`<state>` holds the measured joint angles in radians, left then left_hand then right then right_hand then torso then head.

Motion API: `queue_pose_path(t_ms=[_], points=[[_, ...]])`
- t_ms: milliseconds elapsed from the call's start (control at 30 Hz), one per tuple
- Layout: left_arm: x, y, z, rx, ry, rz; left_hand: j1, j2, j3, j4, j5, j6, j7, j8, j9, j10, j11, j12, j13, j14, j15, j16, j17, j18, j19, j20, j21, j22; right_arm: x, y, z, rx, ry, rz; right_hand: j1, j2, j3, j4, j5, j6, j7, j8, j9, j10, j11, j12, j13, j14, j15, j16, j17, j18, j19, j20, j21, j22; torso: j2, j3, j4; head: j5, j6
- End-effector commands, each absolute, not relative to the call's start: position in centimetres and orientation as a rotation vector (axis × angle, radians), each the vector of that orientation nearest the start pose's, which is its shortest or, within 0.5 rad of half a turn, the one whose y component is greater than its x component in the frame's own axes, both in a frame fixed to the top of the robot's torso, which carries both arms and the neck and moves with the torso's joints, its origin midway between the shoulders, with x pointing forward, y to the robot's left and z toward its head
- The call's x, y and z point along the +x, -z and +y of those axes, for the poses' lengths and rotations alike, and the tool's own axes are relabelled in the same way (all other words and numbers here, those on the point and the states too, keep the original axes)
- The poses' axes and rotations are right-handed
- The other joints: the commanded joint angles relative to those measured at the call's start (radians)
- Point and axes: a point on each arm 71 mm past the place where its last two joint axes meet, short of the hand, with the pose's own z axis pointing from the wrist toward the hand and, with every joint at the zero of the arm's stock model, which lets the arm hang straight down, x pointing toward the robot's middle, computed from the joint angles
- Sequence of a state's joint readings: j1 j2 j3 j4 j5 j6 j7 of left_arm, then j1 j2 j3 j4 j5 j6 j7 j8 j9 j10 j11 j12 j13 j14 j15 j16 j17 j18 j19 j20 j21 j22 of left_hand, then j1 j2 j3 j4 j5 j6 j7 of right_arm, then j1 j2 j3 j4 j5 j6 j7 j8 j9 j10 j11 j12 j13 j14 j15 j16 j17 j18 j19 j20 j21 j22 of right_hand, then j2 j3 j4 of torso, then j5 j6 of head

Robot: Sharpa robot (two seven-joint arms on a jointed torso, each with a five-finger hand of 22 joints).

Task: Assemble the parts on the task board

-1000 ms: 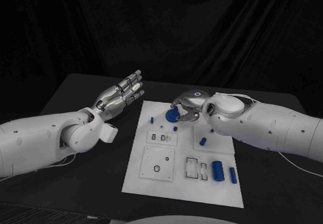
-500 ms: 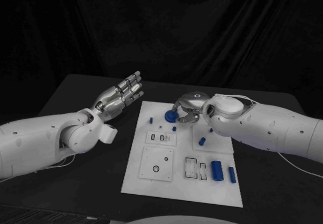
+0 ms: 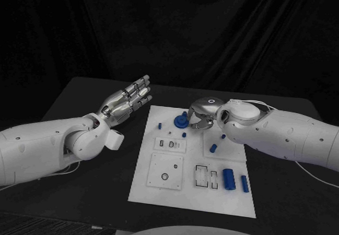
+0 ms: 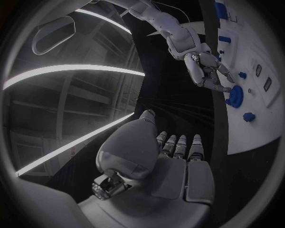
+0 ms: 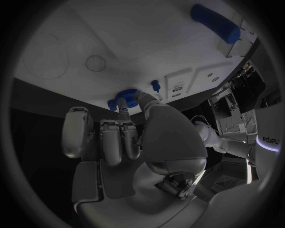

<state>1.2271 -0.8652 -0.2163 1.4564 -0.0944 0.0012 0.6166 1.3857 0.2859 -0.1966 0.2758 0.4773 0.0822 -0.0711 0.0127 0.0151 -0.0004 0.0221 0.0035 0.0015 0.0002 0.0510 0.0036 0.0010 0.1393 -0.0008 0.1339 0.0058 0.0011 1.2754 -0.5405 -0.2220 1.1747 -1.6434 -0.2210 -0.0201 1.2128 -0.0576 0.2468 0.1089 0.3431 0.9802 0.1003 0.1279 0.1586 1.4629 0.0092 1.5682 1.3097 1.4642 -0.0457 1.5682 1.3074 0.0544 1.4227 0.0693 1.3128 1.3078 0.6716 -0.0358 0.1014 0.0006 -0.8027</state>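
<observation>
Right hand [image 3: 200,112] has its fingertips at a round blue part [image 3: 181,120] at the white task board's [image 3: 174,193] twelve o'clock end; left hand [image 3: 125,102] open at ten o'clock.
Left wrist view: fingertips [image 4: 221,87] touch the blue disc [image 4: 234,96]. Right wrist view: fingers [image 5: 123,105] on it [image 5: 126,94].

Head camera looks down; wrist cameras (close, behind palms) share the task board [image 3: 195,165].

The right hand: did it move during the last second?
Yes, slightly. In the head view the right hand has shifted toward the robot's right along the far end of the task board, with the blue round part at its fingertips.
</observation>
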Motion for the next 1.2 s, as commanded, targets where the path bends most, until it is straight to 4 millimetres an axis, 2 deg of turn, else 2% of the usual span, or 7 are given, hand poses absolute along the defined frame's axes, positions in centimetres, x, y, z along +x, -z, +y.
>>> queue_pose_path(t_ms=[33, 100, 200, 267, 767, 1067, 1200], points=[[47.0, 21.3, 22.6, -0.865, 1.802, 1.503, 0.01, -0.002, 0.005, -0.002, 0.005, -0.001, 0.008, 0.004, 0.001, 0.0, 0.008, -0.003, -0.001, 0.0, 0.01, -0.004, -0.001, 0.01, 0.001, 0.006, -0.006, -0.001, 52.7, 23.1, -14.7, -0.553, -0.477, 1.714, 0.002, -0.005, 0.002, 0.0, 0.004, 0.004, 0.0, -0.003, 0.002, 0.108, 0.005, 0.003, 0.261, 0.107, 0.005, 0.003, 0.263, 0.005, 0.004, 0.001, 0.004, 0.185, -0.003, 0.0008, -0.0023, 0.006, 0.003], [47.0, 21.3, 22.7, -0.866, 1.799, 1.501, 0.011, -0.002, 0.006, -0.003, 0.006, 0.0, 0.009, 0.005, 0.001, 0.0, 0.009, -0.003, -0.001, 0.0, 0.011, -0.004, -0.001, 0.01, 0.001, 0.006, -0.006, -0.001, 52.7, 22.9, -15.3, -0.539, -0.478, 1.69, 0.003, -0.008, 0.001, -0.002, -0.002, -0.013, -0.002, -0.018, -0.002, 0.108, 0.003, 0.003, 0.261, 0.107, 0.003, 0.003, 0.263, 0.005, 0.003, 0.001, 0.001, 0.184, -0.003, 0.0006, -0.0025, 0.007, 0.003], [47.0, 21.3, 22.9, -0.868, 1.794, 1.499, 0.011, -0.002, 0.006, -0.003, 0.006, 0.0, 0.009, 0.005, 0.001, 0.0, 0.009, -0.003, -0.001, 0.0, 0.011, -0.004, -0.001, 0.01, 0.001, 0.006, -0.006, -0.001, 52.7, 22.4, -16.5, -0.515, -0.476, 1.65, 0.004, -0.01, -0.006, 0.003, -0.061, -0.076, -0.008, -0.06, -0.016, 0.108, -0.003, 0.003, 0.261, 0.107, -0.001, 0.003, 0.263, 0.008, -0.002, -0.002, -0.012, 0.181, -0.005, -0.0003, -0.0036, 0.007, 0.006], [47.0, 21.3, 23.1, -0.869, 1.791, 1.498, 0.011, -0.002, 0.007, -0.004, 0.006, 0.001, 0.01, 0.005, 0.001, 0.0, 0.01, -0.003, -0.001, 0.0, 0.012, -0.004, -0.001, 0.009, 0.001, 0.007, -0.006, -0.001, 52.7, 21.9, -17.4, -0.5, -0.472, 1.626, 0.008, -0.009, -0.009, 0.002, -0.075, -0.107, -0.017, -0.066, -0.024, 0.108, -0.009, 0.003, 0.261, 0.107, -0.005, 0.003, 0.263, 0.009, -0.004, -0.005, -0.017, 0.179, -0.007, -0.0011, -0.0052, 0.006, 0.008], [46.6, 22.2, 23.5, -0.89, 1.778, 1.504, 0.015, -0.002, 0.011, -0.009, 0.01, 0.003, 0.013, 0.005, 0.001, 0.0, 0.012, -0.003, -0.001, 0.0, 0.016, -0.004, -0.001, 0.008, 0.001, 0.009, -0.006, -0.001, 50.8, 20.1, -26.0, -0.374, -0.333, 1.658, 0.031, -0.008, -0.017, -0.004, -0.127, -0.103, -0.023, -0.06, -0.025, 0.108, -0.014, 0.003, 0.261, 0.107, -0.01, 0.003, 0.263, 0.01, -0.007, -0.011, -0.028, 0.177, -0.027, -0.0047, -0.0231, -0.002, 0.012], [46.4, 22.5, 23.5, -0.896, 1.779, 1.51, 0.017, -0.002, 0.013, -0.011, 0.012, 0.003, 0.013, 0.005, 0.001, 0.0, 0.012, -0.003, -0.001, 0.0, 0.018, -0.004, -0.001, 0.008, 0.001, 0.011, -0.006, -0.001, 50.1, 21.2, -30.0, -0.326, -0.246, 1.713, 0.033, -0.007, -0.026, 0.0, -0.145, -0.117, -0.029, -0.064, -0.029, 0.108, -0.019, 0.003, 0.261, 0.107, -0.015, 0.003, 0.263, 0.012, -0.01, -0.014, -0.037, 0.175, -0.027, -0.0049, -0.0208, -0.008, 0.011], [46.4, 22.6, 23.5, -0.898, 1.779, 1.511, 0.018, -0.002, 0.014, -0.013, 0.013, 0.003, 0.014, 0.005, 0.001, 0.0, 0.012, -0.003, -0.001, 0.0, 0.019, -0.004, -0.001, 0.007, 0.001, 0.012, -0.006, -0.001, 49.8, 21.8, -31.1, -0.313, -0.224, 1.731, 0.025, -0.006, -0.045, 0.016, -0.19, -0.135, -0.033, -0.063, -0.033, 0.108, -0.022, 0.003, 0.261, 0.107, -0.018, 0.003, 0.263, 0.012, -0.009, -0.018, -0.041, 0.175, -0.027, -0.0049, -0.0225, -0.004, 0.009]])
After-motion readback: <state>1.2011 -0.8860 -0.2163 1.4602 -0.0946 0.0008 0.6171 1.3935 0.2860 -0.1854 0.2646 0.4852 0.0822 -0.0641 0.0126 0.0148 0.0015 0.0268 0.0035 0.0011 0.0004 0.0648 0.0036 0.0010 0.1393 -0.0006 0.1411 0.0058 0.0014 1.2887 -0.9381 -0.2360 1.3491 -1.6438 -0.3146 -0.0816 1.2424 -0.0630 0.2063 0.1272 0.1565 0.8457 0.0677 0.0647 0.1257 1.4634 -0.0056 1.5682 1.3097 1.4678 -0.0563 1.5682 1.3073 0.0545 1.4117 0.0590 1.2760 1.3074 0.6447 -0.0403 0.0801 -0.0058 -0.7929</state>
